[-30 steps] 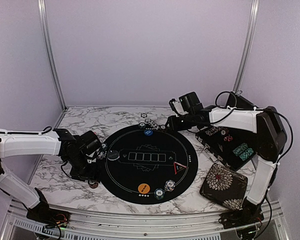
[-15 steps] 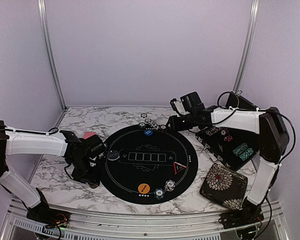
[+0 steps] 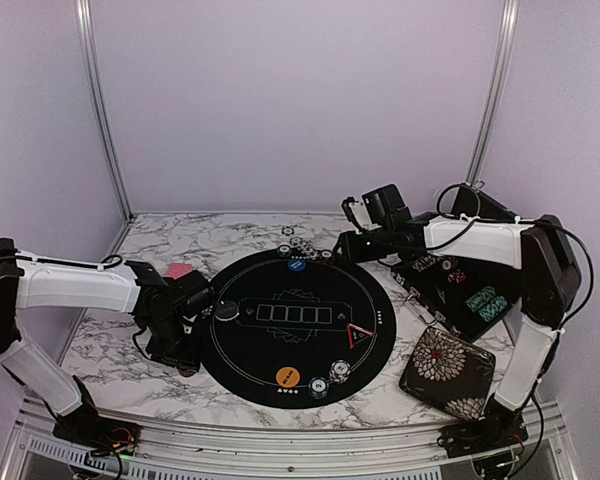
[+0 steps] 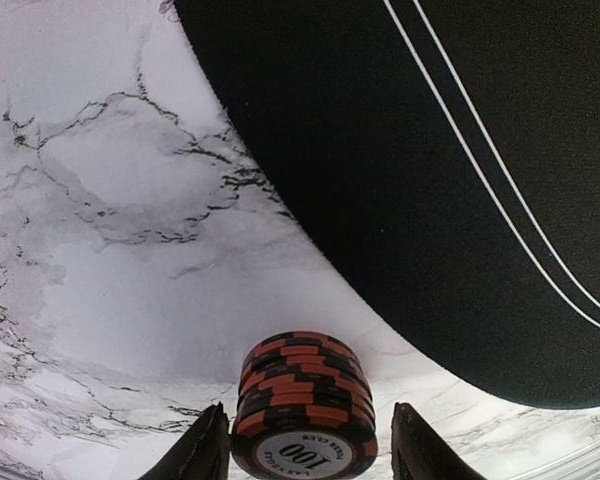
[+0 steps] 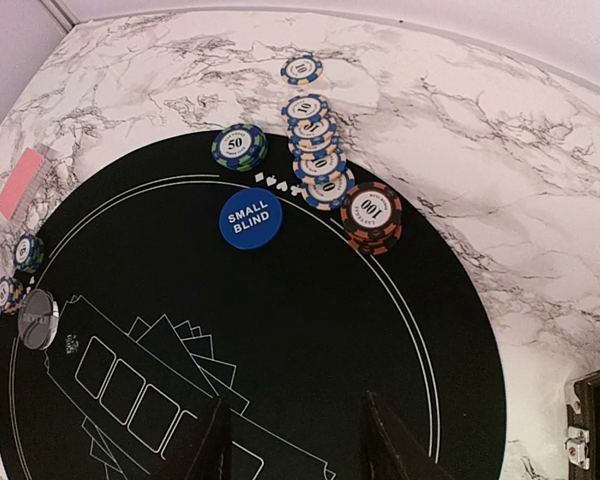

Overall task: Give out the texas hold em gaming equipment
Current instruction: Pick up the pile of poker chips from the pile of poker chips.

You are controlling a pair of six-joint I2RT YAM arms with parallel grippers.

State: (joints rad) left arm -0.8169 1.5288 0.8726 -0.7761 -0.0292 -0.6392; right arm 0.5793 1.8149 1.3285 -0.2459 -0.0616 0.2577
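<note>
A stack of orange-and-black poker chips (image 4: 300, 395) marked 100 stands on the marble just off the round black mat (image 3: 280, 345). My left gripper (image 4: 305, 450) straddles it, with a narrow gap showing between each finger and the stack. My right gripper (image 5: 295, 440) hangs open over the far side of the mat with nothing between its fingers. Ahead of it lie a blue small-blind disc (image 5: 249, 218), a green chip stack (image 5: 239, 146), a fanned row of blue-white chips (image 5: 315, 150) and another orange-black stack (image 5: 372, 215). A pink-backed card (image 3: 179, 271) lies left of the mat.
An orange disc (image 3: 288, 377), a red-edged triangle (image 3: 357, 335) and small chip stacks (image 3: 338, 372) sit on the mat's near part. A black disc (image 3: 226, 312) lies at its left. The open black case (image 3: 460, 295) and the floral pouch (image 3: 447, 370) lie on the right.
My left gripper's jaws have narrowed around the orange-black chip stack, and the left arm has shifted slightly, uncovering the pink card. The right arm has barely moved.
</note>
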